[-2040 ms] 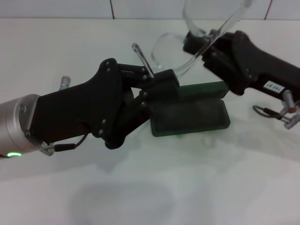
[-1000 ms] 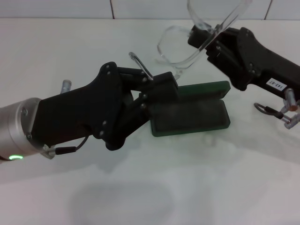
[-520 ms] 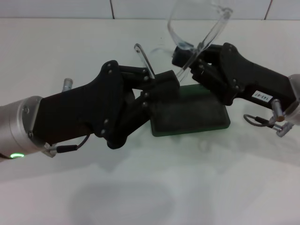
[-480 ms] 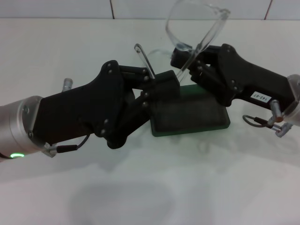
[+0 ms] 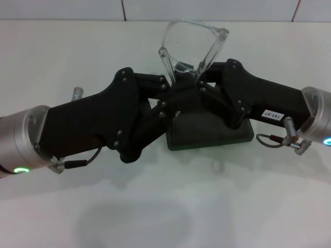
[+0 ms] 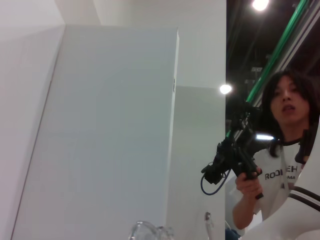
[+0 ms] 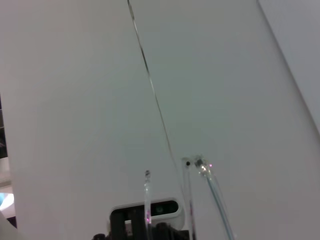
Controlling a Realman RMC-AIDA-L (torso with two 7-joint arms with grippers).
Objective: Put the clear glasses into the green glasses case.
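- Only the right arm has closed in over the last two seconds: the right hand has swung from the far right toward the middle, and the clear glasses, which earlier hung out to the right beyond the case, now stand directly above it.
- White tabletop carries the work; the green glasses case lies on it open, its dark lined tray facing up, long side running left to right, mostly hidden under the two hands.
- Left hand reaches in from the left over the case's left end; its fingers look drawn together, though I cannot tell whether they pinch a temple arm or nothing.
- Right hand comes in from the right and meets the left one above the case; its fingers are pressed together on the lower part of the glasses, by the temple arms.
- Glasses are held aloft, not touching the case: the lens stands upright above both hands, its width running roughly left to right like the case, temple arms pointing down into the hands.
- Progress, as I judge it: case opened, glasses picked up and brought over it. Left to do: lay them flat, arms folded, lower them into the tray, release, and perhaps shut the lid.
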